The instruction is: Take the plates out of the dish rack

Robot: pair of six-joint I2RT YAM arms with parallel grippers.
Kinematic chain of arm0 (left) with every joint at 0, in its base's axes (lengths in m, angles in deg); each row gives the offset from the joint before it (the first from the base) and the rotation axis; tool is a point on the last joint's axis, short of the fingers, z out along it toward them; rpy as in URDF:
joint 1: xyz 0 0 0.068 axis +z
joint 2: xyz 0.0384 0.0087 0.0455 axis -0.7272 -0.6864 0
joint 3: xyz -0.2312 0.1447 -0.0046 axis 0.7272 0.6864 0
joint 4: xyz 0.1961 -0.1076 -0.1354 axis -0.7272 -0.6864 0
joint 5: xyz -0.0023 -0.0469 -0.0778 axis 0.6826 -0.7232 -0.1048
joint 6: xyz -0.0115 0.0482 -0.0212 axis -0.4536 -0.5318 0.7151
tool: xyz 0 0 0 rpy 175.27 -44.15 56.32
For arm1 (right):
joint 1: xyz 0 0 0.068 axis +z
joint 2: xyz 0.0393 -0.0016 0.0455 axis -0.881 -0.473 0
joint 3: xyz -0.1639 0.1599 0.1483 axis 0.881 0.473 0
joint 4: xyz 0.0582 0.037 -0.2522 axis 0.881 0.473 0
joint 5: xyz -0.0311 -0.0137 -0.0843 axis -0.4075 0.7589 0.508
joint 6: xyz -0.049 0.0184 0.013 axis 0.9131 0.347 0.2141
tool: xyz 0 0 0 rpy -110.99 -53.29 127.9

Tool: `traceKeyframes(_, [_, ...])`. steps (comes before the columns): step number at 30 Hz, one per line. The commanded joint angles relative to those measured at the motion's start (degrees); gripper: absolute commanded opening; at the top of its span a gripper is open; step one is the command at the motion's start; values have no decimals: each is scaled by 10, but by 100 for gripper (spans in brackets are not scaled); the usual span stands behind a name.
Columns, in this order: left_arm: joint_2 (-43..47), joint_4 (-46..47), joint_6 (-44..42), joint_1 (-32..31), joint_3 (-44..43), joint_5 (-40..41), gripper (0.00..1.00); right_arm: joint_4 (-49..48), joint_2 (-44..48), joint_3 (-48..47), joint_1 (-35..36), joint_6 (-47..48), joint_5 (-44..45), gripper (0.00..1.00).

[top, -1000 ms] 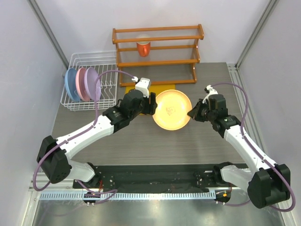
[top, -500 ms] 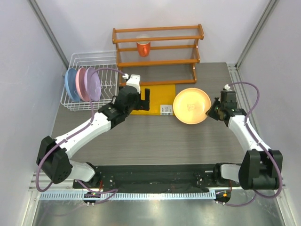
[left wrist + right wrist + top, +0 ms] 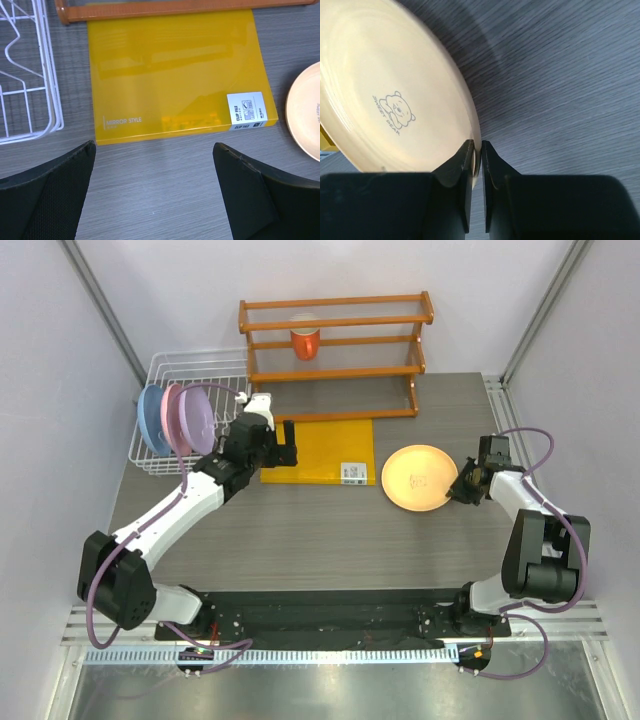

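The dish rack at the counter's far left is loaded with the lilac plate, pink plate and light blue plate, all stood on edge. The peach-orange plate is seen well right of the rack, its rim pinched in the narrow right tool. The plates are judged to be light, stiff, slick plastic, best taken by the rim. Since a second ago, the left tool, now wide and empty, has been drawn back toward the rack.
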Motion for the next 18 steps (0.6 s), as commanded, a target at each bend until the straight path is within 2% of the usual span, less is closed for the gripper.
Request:
traceKeyframes(1, [-4, -7, -9, 37, -19, -32, 99, -23, -12, -25, -6, -5, -4, 25])
traceKeyframes(3, [-13, -14, -14, 56, -31, -50, 99, -23, -16, -26, -6, -3, 3, 38])
traceKeyframes(4, [-17, -15, -18, 73, -36, -55, 99, -22, -14, -26, -6, -3, 14, 64])
traceKeyframes(5, [-24, -22, -20, 82, -49, -51, 100, -21, -7, -27, -6, -3, 18, 68])
traceKeyframes(10, [-42, -16, -37, 158, -93, -42, 99, -13, 44, -29, -6, 4, 44, 71])
traceKeyframes(13, [-68, -36, -66, 189, -140, 10, 100, -3, 84, -30, -5, 8, 38, 73])
traceKeyframes(18, [-103, -36, -124, 202, -189, 108, 100, 8, 99, -39, -6, 16, 36, 74])
